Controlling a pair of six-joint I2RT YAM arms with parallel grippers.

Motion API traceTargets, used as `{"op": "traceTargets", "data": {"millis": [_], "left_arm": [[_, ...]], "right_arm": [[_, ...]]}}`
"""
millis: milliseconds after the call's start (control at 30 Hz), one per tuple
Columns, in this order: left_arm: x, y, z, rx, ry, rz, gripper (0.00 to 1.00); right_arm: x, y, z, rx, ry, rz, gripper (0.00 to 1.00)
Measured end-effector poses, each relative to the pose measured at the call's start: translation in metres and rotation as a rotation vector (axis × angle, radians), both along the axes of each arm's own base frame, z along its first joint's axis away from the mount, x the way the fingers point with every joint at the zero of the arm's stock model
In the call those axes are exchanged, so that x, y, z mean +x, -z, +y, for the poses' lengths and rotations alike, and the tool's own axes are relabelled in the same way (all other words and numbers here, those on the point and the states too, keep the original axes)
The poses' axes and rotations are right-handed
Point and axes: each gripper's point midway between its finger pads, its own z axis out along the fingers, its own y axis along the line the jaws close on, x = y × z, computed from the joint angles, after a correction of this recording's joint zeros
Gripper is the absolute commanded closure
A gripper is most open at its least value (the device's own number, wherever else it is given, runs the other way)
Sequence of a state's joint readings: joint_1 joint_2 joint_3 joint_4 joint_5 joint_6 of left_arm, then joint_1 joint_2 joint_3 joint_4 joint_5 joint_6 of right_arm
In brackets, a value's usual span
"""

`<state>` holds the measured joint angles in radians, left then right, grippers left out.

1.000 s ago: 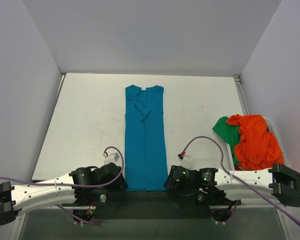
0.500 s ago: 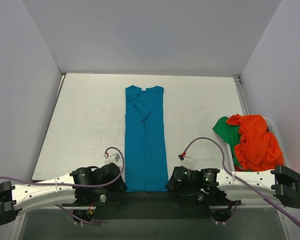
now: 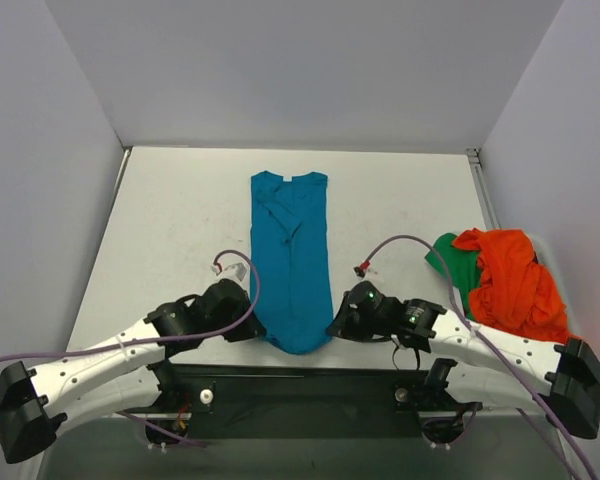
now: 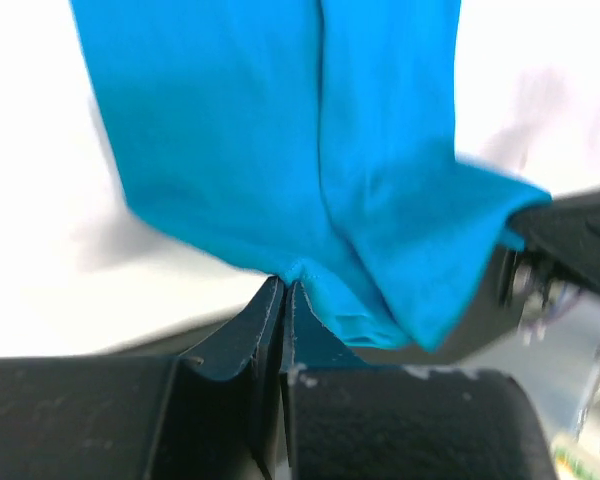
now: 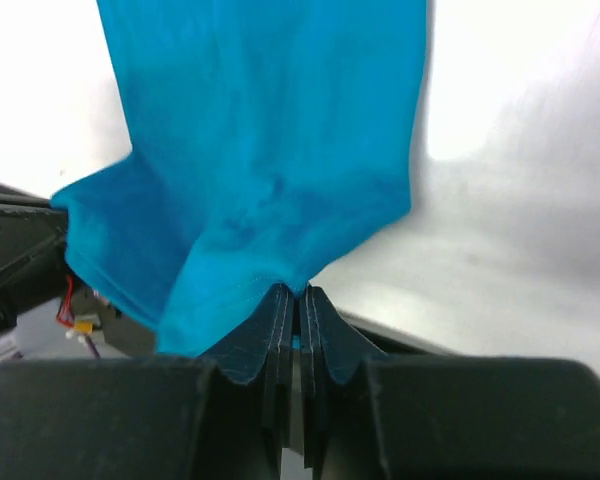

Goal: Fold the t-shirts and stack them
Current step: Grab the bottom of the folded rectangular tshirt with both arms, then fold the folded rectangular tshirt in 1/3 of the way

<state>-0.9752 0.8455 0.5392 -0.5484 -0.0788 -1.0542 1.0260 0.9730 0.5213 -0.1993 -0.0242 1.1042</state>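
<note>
You have a white table point(image 3: 180, 230), faintly scuffed on its left half, boxed in by pale grey walls point(image 3: 300, 70) on the left, far and right sides. A dark strip point(image 3: 300, 385) runs along its near edge.

The overhead camera looks down from 6 o'clock; both close wrist cameras face 12, all sharing the teal t-shirt point(image 3: 292, 275).
</note>
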Motion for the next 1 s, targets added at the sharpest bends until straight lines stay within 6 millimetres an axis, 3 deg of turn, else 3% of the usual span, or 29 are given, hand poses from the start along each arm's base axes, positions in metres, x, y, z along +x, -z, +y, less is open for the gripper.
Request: {"op": "traceTargets", "data": {"millis": [367,567,867,1000], "left_arm": [[0.108,-0.017,0.001,0.029,-0.134,-0.056,1.00],[0.159,-0.012,0.004,0.030,-0.226,-0.054,1.00],[0.226,0.004,0.011,0.017,-0.307,-0.025,1.00],[0.241,0.012,0.007,0.010,-0.304,-0.007,1.00]], "right_arm": [[0.113,-0.025,0.012,-0.100,0.026,-0.019,1.00],[0.165,-0.021,0.019,-0.121,0.058,-0.001,1.00],[0.207,-0.001,0.016,-0.135,0.102,0.050,1.00],[0.218,0.003,0.016,-0.127,0.114,0.065,1.00]]}}
